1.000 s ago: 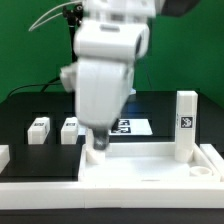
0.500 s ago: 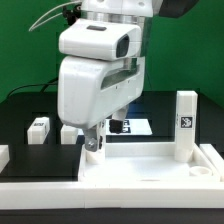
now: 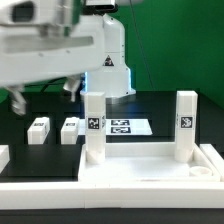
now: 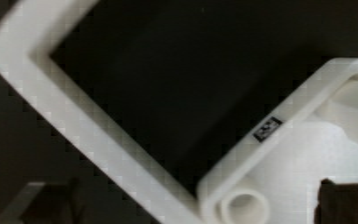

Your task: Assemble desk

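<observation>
The white desk top (image 3: 150, 168) lies flat at the front of the table. Two tagged post legs stand upright in it: one at its left corner (image 3: 94, 125), one at its right corner (image 3: 186, 124). Two more legs (image 3: 38, 128) (image 3: 68, 128) lie loose on the black mat to the left. My gripper (image 3: 44, 95) hangs blurred above those loose legs, high and to the left of the left post. It is open and holds nothing. The wrist view shows the top's rim (image 4: 87, 110) and a tag on it, with dark fingertips (image 4: 30, 205) at each side.
The marker board (image 3: 128, 126) lies behind the desk top. The robot's base (image 3: 110, 62) stands at the back. A white border rail (image 3: 35, 172) runs along the front left, with another white piece (image 3: 3, 155) at the left edge.
The arm has lifted off the left post leg and swung up toward the exterior view's left. That leg, covered before, now stands in full view. The jaws stayed open.
</observation>
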Tool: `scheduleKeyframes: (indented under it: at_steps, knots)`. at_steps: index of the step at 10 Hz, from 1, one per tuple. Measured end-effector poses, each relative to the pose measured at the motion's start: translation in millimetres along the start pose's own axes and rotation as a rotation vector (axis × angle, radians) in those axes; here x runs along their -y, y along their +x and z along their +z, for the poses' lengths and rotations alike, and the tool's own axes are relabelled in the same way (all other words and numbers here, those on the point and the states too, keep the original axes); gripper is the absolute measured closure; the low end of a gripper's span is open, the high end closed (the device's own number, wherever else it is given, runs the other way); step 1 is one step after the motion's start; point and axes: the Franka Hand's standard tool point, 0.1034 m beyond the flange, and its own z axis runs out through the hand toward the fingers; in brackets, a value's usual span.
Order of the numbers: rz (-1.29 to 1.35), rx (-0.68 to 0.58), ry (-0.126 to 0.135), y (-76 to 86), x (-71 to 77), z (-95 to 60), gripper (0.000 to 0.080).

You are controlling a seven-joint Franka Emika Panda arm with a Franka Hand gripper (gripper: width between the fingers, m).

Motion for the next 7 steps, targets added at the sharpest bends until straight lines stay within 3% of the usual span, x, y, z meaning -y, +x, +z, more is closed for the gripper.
scheduleKeyframes:
  at_steps: [1, 5, 6, 7]
  knots:
    - [0.082, -0.014, -0.017, 1.3, -0.9, 2.0, 0.0151]
    - [0.315, -0.015, -0.003, 2.0, 3.0, 4.9, 0.0151]
    - [0.434, -0.043, 0.048, -8.9, 1.3, 3.2, 0.0151]
    - [0.547, -0.058, 0.099, -34.7, 0.5, 7.1, 0.0151]
